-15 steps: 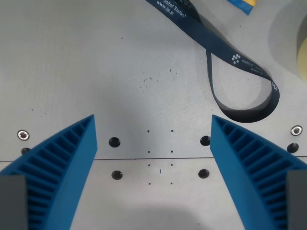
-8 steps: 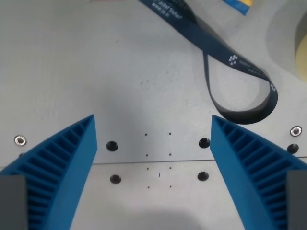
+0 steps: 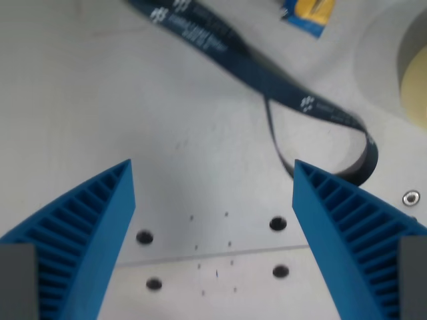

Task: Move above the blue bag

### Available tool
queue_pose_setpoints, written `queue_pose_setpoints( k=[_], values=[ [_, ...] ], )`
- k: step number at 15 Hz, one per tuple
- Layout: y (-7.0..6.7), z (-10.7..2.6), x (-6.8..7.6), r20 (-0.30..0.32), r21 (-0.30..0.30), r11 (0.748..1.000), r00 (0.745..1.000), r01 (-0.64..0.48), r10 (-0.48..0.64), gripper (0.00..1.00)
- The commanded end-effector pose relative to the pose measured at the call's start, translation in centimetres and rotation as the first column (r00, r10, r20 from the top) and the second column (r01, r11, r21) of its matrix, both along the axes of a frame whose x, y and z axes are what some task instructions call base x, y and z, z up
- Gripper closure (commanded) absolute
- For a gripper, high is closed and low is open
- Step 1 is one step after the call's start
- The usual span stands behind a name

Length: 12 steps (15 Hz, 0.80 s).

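In the wrist view, a dark navy lanyard (image 3: 267,83) runs from the top left of the frame down to the right and curls into a loop just above the right finger. It carries white printed lettering and a small dotted logo, but the picture is blurred and none of the words can be read.

At the top edge, right of centre, lies a small blue and yellow item (image 3: 307,11), cut off by the frame; whether this is the blue bag cannot be told from so little of it. A pale round object (image 3: 415,63) sits at the upper right edge.

The gripper (image 3: 213,175) is spread wide and holds nothing. Its two ribbed blue fingers (image 3: 83,233) rise from the lower corners, with bare grey table (image 3: 120,100) and several dark bolt holes (image 3: 277,224) between them. Neither finger touches anything.

Compared with half a second ago, the whole scene has slid downward and slightly leftward in the frame, so the camera has moved. More of the lanyard and of the blue and yellow item now shows at the top, and the finger spacing is unchanged.
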<state>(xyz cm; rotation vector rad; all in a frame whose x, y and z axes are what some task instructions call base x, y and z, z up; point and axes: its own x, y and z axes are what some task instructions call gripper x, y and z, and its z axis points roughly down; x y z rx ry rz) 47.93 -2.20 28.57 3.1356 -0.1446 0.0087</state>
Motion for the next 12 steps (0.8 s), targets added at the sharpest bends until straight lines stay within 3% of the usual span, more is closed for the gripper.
queue_pose_setpoints(
  k=[1, 12],
  values=[
    [-1.3, -1.0, 1.5, -0.007, -0.006, 0.983, 0.983, 0.183, -0.183, 0.00],
    [-6.1, -6.3, 5.2, -0.017, -0.006, 0.924, 0.924, 0.382, -0.382, 0.00]
  ],
)
